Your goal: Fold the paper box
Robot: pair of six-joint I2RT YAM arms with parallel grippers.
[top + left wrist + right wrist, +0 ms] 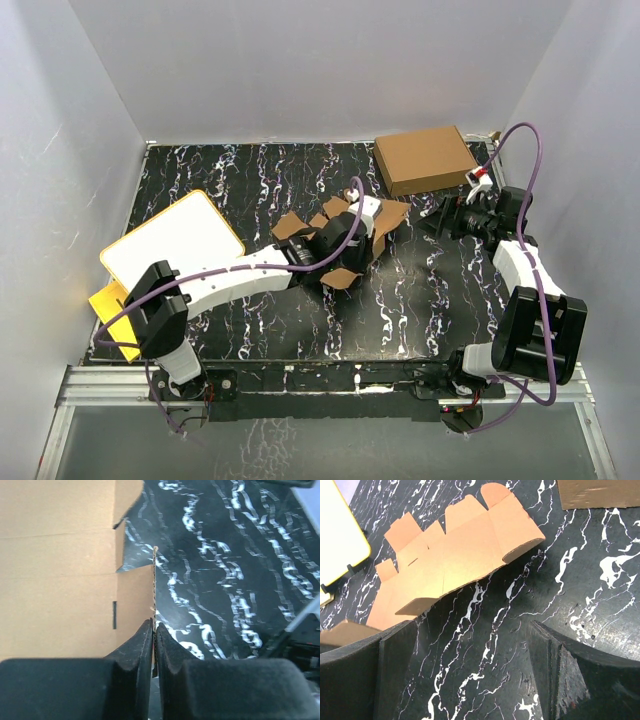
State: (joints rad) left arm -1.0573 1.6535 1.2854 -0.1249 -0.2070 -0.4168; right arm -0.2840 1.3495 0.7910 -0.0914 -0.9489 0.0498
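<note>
The paper box (300,225) is a flat brown die-cut sheet with flaps, lying partly raised in the middle of the black marbled table (260,320). My left gripper (355,245) is over it. In the left wrist view the left gripper (154,627) is shut on the sheet's thin edge (154,580), with the paper box (60,580) spreading to the left. My right gripper (432,215) stands open to the right of the sheet. In the right wrist view the right gripper (470,625) has only table between its fingers (365,670), and the paper box (455,555) lies a little ahead, one side lifted.
A larger ready-made brown box (425,158) sits at the back right, its edge also in the right wrist view (600,492). A white board with a yellow rim (170,245) lies at the left, and shows again as the white board (340,530).
</note>
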